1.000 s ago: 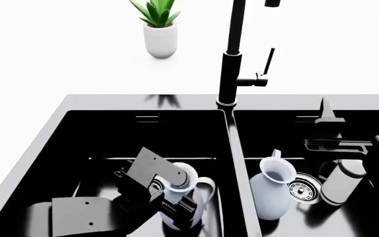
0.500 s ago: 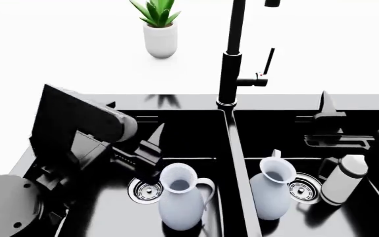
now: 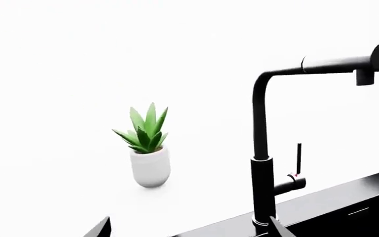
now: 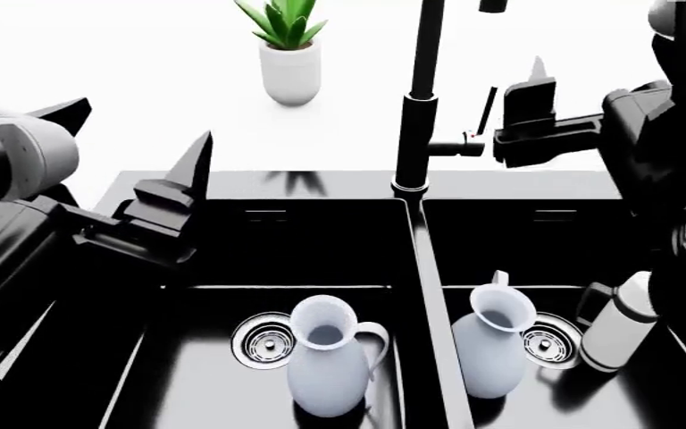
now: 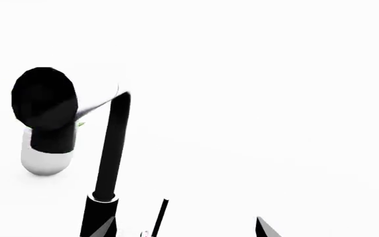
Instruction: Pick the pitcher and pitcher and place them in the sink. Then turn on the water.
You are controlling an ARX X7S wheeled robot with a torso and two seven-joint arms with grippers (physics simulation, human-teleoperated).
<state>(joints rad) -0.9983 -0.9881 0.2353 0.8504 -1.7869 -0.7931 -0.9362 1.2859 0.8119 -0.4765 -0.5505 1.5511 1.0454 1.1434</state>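
Observation:
The fatter pitcher [image 4: 325,368] stands upright in the left basin of the black sink [image 4: 260,185], beside a drain. The slimmer pitcher [image 4: 491,347] stands upright in the right basin. My left gripper [image 4: 140,127] is open and empty above the sink's left rim; the left wrist view [image 3: 189,233] shows only its fingertips. My right gripper [image 4: 596,63] is open and empty, raised just right of the tap's thin lever [image 4: 485,111]. In the right wrist view the lever [image 5: 160,215] lies ahead between the open gripper's [image 5: 183,231] fingertips. The tall black tap [image 4: 420,98] stands behind the divider.
A slim white bottle [image 4: 614,329] stands in the right basin next to the slimmer pitcher. A white pot with a green plant [image 4: 289,63] stands on the white counter behind the sink, left of the tap. The plant [image 3: 148,148] and tap [image 3: 262,148] show in the left wrist view.
My left gripper has let go of the fatter pitcher and risen out of the left basin, up and to the left. My right arm has risen from the right basin to beside the tap lever.

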